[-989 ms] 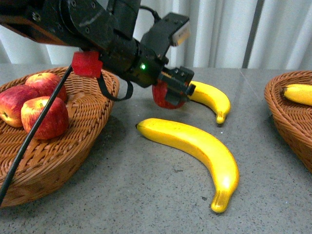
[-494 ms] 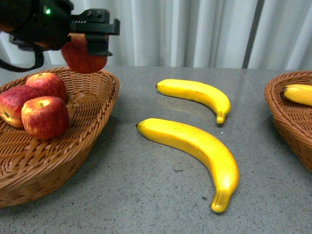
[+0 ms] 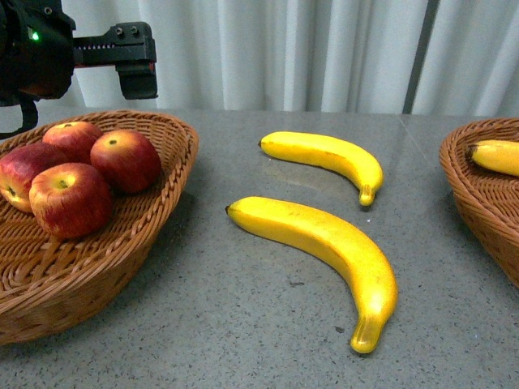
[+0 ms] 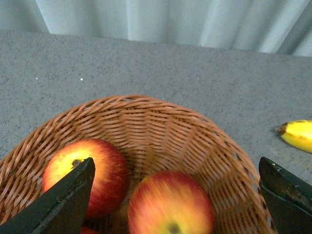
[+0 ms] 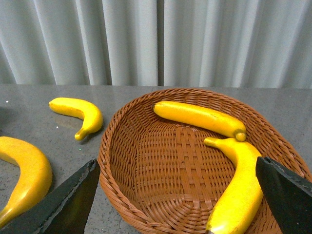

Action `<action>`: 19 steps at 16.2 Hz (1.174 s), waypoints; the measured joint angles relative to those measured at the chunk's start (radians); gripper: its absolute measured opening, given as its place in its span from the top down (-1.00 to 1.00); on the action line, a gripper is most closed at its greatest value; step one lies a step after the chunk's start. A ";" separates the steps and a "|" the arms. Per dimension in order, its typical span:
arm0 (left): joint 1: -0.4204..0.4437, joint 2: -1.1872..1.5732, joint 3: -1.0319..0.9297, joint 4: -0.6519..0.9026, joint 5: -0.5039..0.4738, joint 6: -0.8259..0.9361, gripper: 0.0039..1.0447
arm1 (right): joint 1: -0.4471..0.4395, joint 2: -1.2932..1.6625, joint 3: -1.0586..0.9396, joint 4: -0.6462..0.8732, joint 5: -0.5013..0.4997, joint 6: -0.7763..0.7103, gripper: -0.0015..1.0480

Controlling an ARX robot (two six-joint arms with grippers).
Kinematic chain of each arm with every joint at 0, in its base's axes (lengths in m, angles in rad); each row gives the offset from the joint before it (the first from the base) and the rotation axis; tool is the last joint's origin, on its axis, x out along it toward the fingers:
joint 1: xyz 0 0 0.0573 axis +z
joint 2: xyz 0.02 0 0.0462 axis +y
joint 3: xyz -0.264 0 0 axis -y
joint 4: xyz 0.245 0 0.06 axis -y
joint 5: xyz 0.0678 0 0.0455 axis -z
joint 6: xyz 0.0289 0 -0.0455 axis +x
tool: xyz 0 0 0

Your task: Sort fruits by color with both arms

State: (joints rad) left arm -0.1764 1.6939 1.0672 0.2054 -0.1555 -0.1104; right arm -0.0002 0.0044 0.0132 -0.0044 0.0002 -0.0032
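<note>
Several red apples lie in the left wicker basket (image 3: 166,174); the newest apple (image 3: 126,160) rests at its right side. My left gripper (image 3: 136,73) hangs open and empty above that basket. In the left wrist view my open left gripper (image 4: 176,168) is over a blurred apple (image 4: 170,204) and a second apple (image 4: 90,170). Two bananas lie on the table, a far one (image 3: 324,156) and a near one (image 3: 324,243). My right gripper (image 5: 176,168) is open and empty above the right basket (image 5: 161,161), which holds two bananas (image 5: 200,117) (image 5: 239,190).
The right basket (image 3: 478,203) stands at the table's right edge with a banana (image 3: 499,156) showing in it. White curtains hang behind the grey table (image 3: 243,324). The table bananas also show in the right wrist view (image 5: 78,109) (image 5: 27,170).
My left gripper carried an apple from beside the far banana over to the left basket and let it go. The apple now lies in the basket. The gripper stands open above it.
</note>
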 joint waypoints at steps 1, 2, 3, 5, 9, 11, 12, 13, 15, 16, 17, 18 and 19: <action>-0.005 -0.023 -0.019 0.027 0.002 0.005 -0.87 | 0.000 0.000 0.000 0.000 0.000 0.000 -0.87; -0.010 -0.061 -0.040 0.050 0.005 0.005 -0.88 | 0.000 0.000 0.000 0.000 0.000 0.000 -0.87; -0.019 -0.123 -0.070 0.077 0.001 0.010 -0.88 | 0.000 0.000 0.000 0.000 0.000 0.000 -0.87; -0.042 -0.230 -0.122 0.098 -0.031 0.032 -0.88 | 0.000 0.000 0.000 0.000 0.000 0.000 -0.87; -0.111 -0.542 -0.308 0.109 -0.108 0.081 -0.88 | 0.000 0.000 0.000 0.000 0.000 0.000 -0.87; -0.097 -0.742 -0.452 0.122 -0.102 0.093 -0.51 | 0.000 0.000 0.000 0.000 0.000 0.000 -0.87; -0.060 -0.841 -0.538 0.111 -0.079 0.093 -0.34 | 0.000 0.000 0.000 0.000 0.000 0.000 -0.87; -0.035 -0.906 -0.602 0.117 -0.062 0.093 -0.20 | 0.000 0.000 0.000 0.000 0.000 0.000 -0.87; 0.013 -1.009 -0.726 0.155 -0.018 0.093 0.28 | 0.000 0.000 0.000 0.000 0.000 0.000 -0.87; 0.028 -1.029 -0.766 0.160 0.006 0.093 0.49 | 0.000 0.000 0.000 0.000 0.000 0.000 -0.87; 0.040 -1.049 -0.800 0.160 0.023 0.093 0.66 | 0.000 0.000 0.000 0.000 0.000 0.000 -0.87; 0.055 -1.076 -0.834 0.163 0.034 0.093 0.87 | 0.000 0.000 0.000 0.000 0.000 0.000 -0.87; 0.067 -1.101 -0.853 0.164 0.042 0.093 0.98 | 0.000 0.000 0.000 0.000 0.000 0.000 -0.87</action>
State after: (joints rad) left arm -0.1093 0.5934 0.2142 0.3698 -0.1131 -0.0174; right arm -0.0002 0.0044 0.0132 -0.0044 0.0002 -0.0032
